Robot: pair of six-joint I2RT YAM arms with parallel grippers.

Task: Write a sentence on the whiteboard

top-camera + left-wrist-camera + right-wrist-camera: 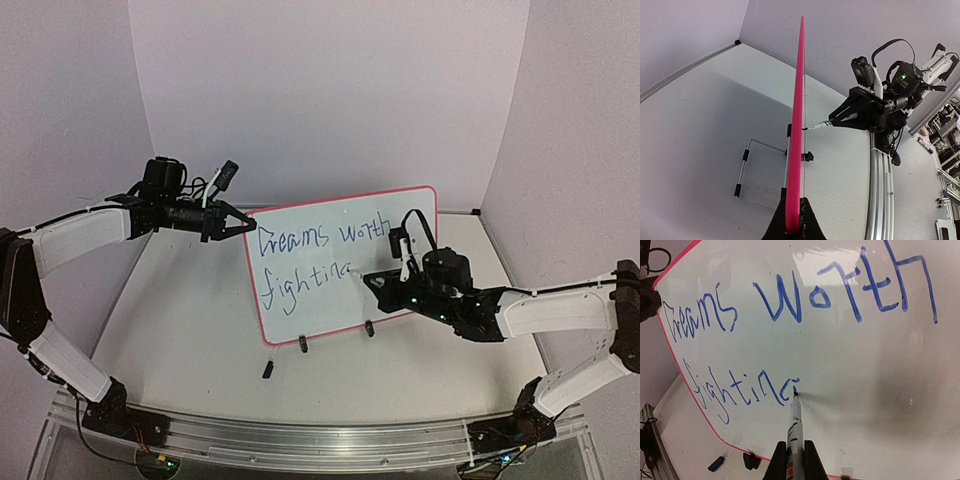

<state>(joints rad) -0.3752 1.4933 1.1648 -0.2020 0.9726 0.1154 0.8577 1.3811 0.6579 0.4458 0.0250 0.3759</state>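
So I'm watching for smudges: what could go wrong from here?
The marker tip is on the whiteboard mid-letter; a hard push could tilt the board, which the left tool steadies only at one corner. The right tool grips the marker far from its tip, so strokes may wobble.

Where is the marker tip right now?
Right wrist view: on the whiteboard, second line, at the unfinished letter after "fightin"; the right end effector holds the marker.
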